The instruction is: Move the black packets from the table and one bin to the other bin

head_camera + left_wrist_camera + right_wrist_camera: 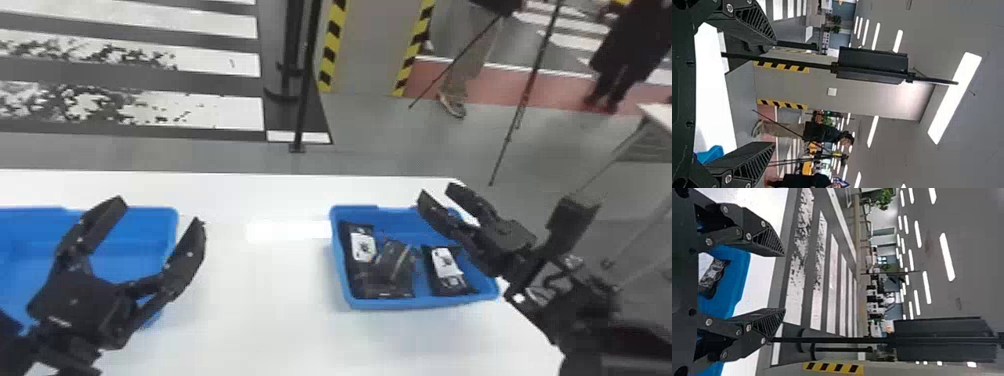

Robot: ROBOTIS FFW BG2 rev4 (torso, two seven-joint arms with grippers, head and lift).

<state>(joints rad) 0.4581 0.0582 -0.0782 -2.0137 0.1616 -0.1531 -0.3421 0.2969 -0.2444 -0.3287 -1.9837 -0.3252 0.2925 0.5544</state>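
My left gripper [161,214] stands open above the left blue bin [172,220], its right finger over the bin's right side. My right gripper [434,189] is open over the back right part of the right blue bin [420,303]. That bin holds several black packets: one at its left side [350,260], one beside it [395,265] and one with a white label [446,272] at the right. The left wrist view has the left gripper [774,93] with spread fingers. In the right wrist view the right gripper [784,282] is spread too, with a black packet [713,276] behind it.
Both bins stand on a white table [250,300], with bare tabletop between them. Behind the table's back edge are a black pole [302,90] and a pillar with yellow-black stripes [367,50]. A thin stand [510,130] is on the floor at the right.
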